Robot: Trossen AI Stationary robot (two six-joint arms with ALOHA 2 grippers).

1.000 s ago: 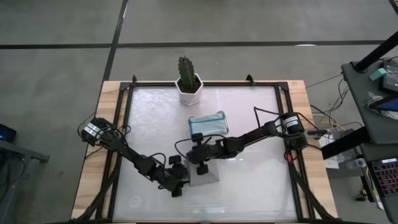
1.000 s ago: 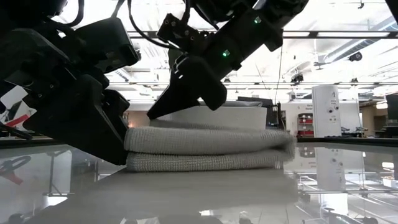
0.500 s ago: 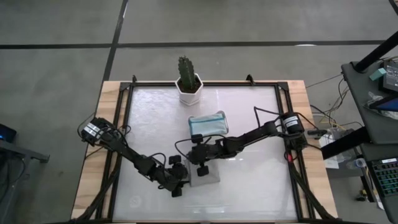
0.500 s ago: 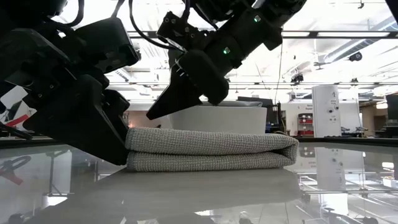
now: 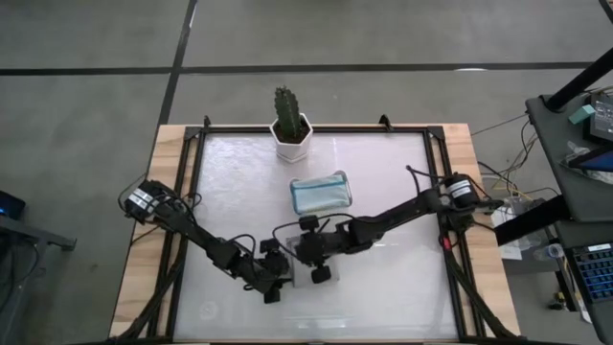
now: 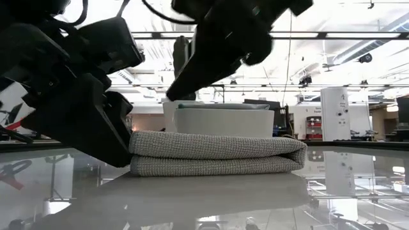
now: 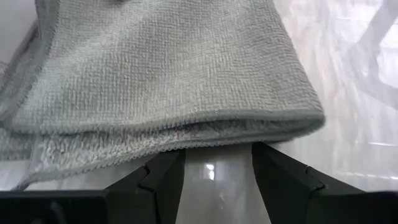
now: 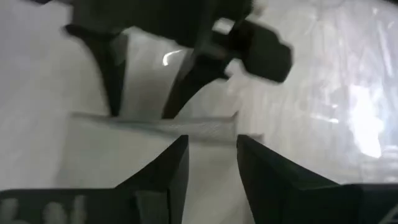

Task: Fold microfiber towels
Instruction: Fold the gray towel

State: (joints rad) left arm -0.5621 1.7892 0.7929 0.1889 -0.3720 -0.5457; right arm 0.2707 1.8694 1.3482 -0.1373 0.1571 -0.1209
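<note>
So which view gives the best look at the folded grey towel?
The low view: the grey towel lies side-on, both folded layers and the rounded fold edge plain. The left wrist view shows its weave and hem close up, but not the whole. In the high view the arms mostly cover it. The right wrist view is blurred.

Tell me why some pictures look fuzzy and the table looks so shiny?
In the right wrist view everything smears, including the folded grey microfiber towel. In the low view the right gripper blurs, while the towel stays sharp and ceiling lights mirror off the glossy white table. In the high view the table shows pale glare.
</note>
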